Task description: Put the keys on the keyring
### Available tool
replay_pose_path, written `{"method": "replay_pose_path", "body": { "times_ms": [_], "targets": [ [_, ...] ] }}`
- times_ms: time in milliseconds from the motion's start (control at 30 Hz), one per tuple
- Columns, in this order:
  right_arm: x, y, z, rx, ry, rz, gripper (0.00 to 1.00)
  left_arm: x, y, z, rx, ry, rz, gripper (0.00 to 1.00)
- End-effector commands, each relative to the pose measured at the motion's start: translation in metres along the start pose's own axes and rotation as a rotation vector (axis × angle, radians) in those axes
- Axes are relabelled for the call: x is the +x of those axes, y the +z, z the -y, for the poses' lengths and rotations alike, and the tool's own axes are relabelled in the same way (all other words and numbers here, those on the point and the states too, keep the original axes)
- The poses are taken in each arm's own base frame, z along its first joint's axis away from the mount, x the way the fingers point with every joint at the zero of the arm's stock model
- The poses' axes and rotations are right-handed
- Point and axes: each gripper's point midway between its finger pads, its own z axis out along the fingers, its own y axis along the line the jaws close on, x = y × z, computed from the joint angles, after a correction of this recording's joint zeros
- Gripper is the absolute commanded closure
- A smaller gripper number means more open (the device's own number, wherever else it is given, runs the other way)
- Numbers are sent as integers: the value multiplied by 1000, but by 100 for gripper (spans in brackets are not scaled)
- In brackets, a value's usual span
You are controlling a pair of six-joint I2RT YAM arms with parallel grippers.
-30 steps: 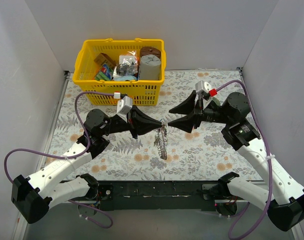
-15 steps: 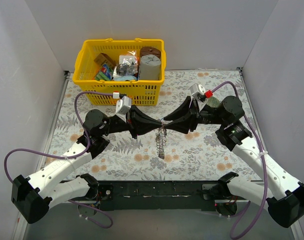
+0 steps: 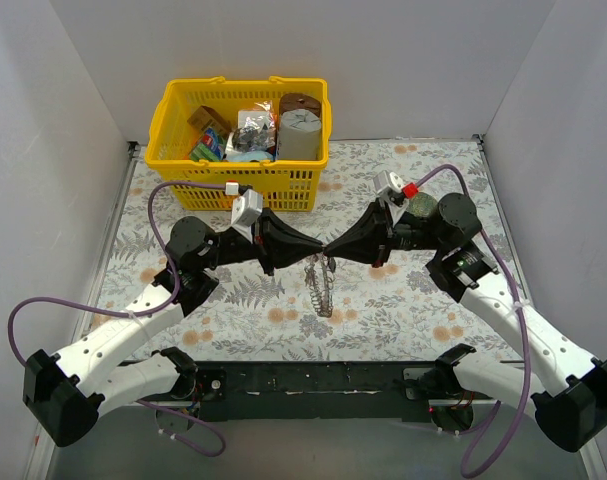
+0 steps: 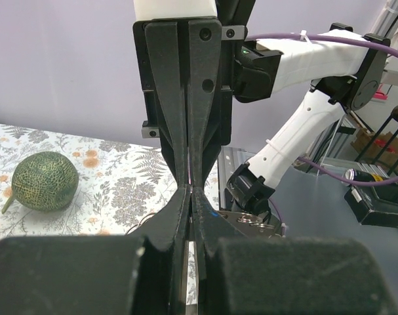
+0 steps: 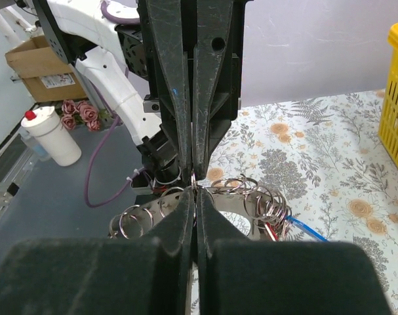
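Both my arms are nose to nose over the middle of the table (image 3: pixel 403 310), which has a cloth printed with grey ferns and orange flowers. My left gripper (image 3: pixel 321 251) is clamped tight, with the top of the keyring (image 3: pixel 321 285) pinched in it. The whole jangly bunch of loops dangles below the fingertips, well above the cloth. My right gripper (image 3: pixel 332 250) is closed too, tip to tip with the left one at the very same spot. Honestly I can't tell if it has any metal between its pads or is only pressed up against it.

From my right wrist you can see the keys (image 5: pixel 275 225) tangled in the bunch, a bit of red and a blue one poking out on the right.

Room-wise, plain white panels (image 3: pixel 403 60) box the table in at the back and both sides. A yellow basket (image 3: pixel 163 130) full of odds and ends sits against the back wall. A green netted melon (image 4: pixel 44 180) is on the cloth over by my right arm. Past the open edge there's a cardboard box (image 5: pixel 38 59) and a white bottle (image 5: pixel 51 138) with a red cap.
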Motion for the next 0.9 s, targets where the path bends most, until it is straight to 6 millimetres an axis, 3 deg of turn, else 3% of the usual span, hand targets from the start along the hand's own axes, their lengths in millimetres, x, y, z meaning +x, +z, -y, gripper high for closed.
{"method": "replay_pose_path", "body": {
  "times_ms": [0,133,200,233,300,333,367,400,467,567,600,700,733,867],
  "targets": [
    [-12,5,5,20,-13,14,99,-33,2,18,55,73,60,100],
    [-19,4,9,60,-59,-4,99,-26,2,12,27,81,1,100],
    [-12,1,15,93,-33,-56,99,-29,2,13,24,95,-17,100],
    [-19,1,14,100,-57,-60,99,-22,1,11,18,74,-53,97],
    [-9,-3,19,129,-58,-122,99,-26,1,14,28,98,-77,88],
    [-18,-4,16,133,-80,-128,99,-16,-1,10,17,72,-126,80],
    [-18,-6,18,135,-111,-149,99,-23,0,11,19,101,-131,76],
    [-6,-8,21,143,-73,-201,99,-22,0,10,14,109,-148,70],
    [-15,-10,17,136,-104,-223,99,-10,-4,5,-1,97,-219,56],
    [-3,-14,19,133,-89,-300,99,-8,-6,2,-21,89,-281,44],
    [-6,-14,20,128,-115,-308,99,-16,-5,2,-19,120,-281,41],
    [-1,-17,17,108,-91,-352,99,1,-9,-5,-37,83,-379,34],
    [4,-19,14,94,-82,-378,99,-5,-8,-7,-47,93,-386,33],
    [12,-20,12,65,-62,-415,99,5,-7,-16,-61,66,-465,33]
  ]
}}
